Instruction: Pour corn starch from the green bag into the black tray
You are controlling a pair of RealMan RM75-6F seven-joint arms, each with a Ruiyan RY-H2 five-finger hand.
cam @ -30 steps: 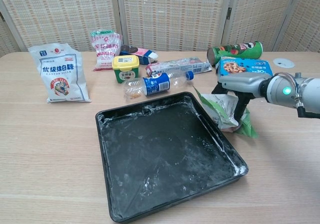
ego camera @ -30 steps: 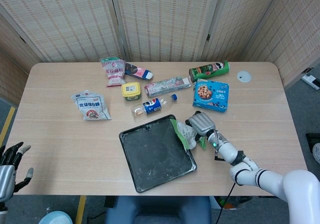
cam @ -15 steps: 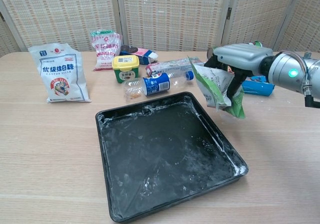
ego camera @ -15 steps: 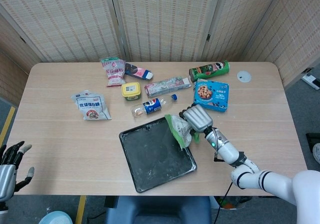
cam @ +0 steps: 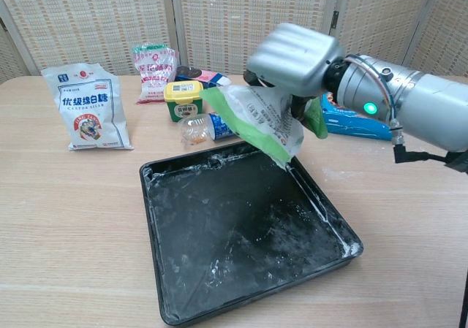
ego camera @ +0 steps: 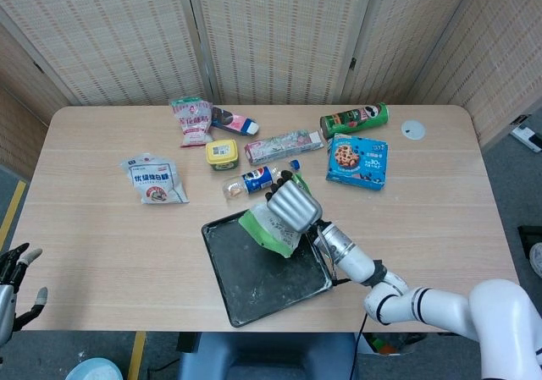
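Observation:
My right hand point(ego camera: 293, 206) point(cam: 294, 58) grips the green bag point(ego camera: 267, 226) point(cam: 259, 120) of corn starch and holds it in the air over the black tray point(ego camera: 247, 289) point(cam: 175, 262). The bag is tilted, with its left end over the tray's far half. White powder streaks the tray's floor. My left hand point(ego camera: 12, 272) shows only at the bottom left edge of the head view, off the table, fingers apart and holding nothing.
Behind the tray lie a plastic bottle point(cam: 212, 126), a yellow tub point(cam: 183, 98), a pink-and-white bag point(cam: 154, 72), a long wrapped packet point(ego camera: 284, 145), a green can point(ego camera: 353, 118) and a blue cookie box point(ego camera: 358, 161). A white sugar bag point(cam: 87, 107) stands far left.
My right hand has lifted the green bag from the table at the tray's right edge, carried it up and left over the tray, and tilted it.

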